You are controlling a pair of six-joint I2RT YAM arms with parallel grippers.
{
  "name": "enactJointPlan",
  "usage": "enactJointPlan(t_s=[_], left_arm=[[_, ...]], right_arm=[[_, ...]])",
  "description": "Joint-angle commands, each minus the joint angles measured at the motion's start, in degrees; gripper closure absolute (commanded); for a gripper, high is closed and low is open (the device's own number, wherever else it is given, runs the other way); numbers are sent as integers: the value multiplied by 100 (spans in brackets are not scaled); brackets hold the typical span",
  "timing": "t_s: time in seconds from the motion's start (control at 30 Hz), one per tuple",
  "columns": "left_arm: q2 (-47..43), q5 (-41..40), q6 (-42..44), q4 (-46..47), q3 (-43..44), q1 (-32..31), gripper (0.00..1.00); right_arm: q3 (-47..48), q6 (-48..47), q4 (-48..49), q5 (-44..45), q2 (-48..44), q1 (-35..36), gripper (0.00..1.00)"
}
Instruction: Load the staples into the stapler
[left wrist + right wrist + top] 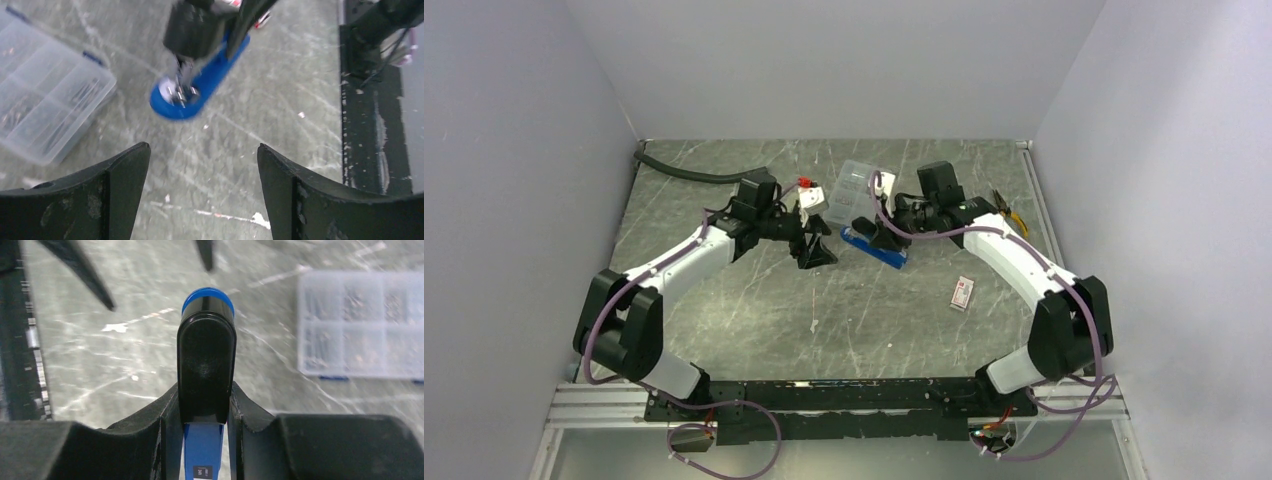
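We see the right pincer (869, 232) clamped on the stapler (879, 250) near the middle of the worktop (874, 330). From the right wrist, its two fingers (167, 415) press against both sides of the stapler's black upper part (206, 340), and the blue base shows at the front tip and below between the fingers. From the left wrist, the blue base (210, 80) is held well above the worktop with some silvery metal showing at its rounded end. The picture is blurred there, so we cannot tell how far the top is lifted.

The left pincer (819, 255) hovers just to the left of the stapler, with its fingers (125, 170) spread wide apart. Only bare worktop lies between them.

We cannot make out the staples themselves in any view. A small white box (963, 292) with red on it lies flat on the worktop to the right of the stapler, well apart from both pincers.

A clear compartment case (856, 183) sits just behind the stapler, closed, with small parts in its sections (360, 325). Pliers (1009, 212) with yellow handles lie near the right wall, and a black hose (686, 172) runs along the far left corner.
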Motion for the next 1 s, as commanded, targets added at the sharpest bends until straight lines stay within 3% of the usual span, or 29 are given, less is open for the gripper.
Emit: enactJointPlan(t_s=[0.0, 0.37, 0.57, 0.67, 0.73, 0.77, 0.97], left_arm=[[-4, 1448, -147, 796, 247, -40, 17], [-197, 1559, 335, 891, -166, -129, 22], [-147, 1640, 737, 604, -234, -214, 43], [-147, 1622, 857, 602, -314, -215, 66], [-95, 1651, 838, 677, -378, -215, 92], [-68, 1652, 840, 677, -393, -215, 97], [-153, 1525, 739, 1222, -886, -169, 97]], right_arm=[[-82, -117, -42, -1116, -319, 204, 100], [-42, -200, -75, -1281, -218, 716, 100], [14, -117, 16, -1366, -154, 760, 100], [-20, -13, 107, -1446, -156, 760, 100], [-127, 100, 278, -1481, -193, 764, 100], [-206, 175, 415, -1510, -240, 754, 100], [-983, 824, 1697, -1654, -919, 491, 100]])
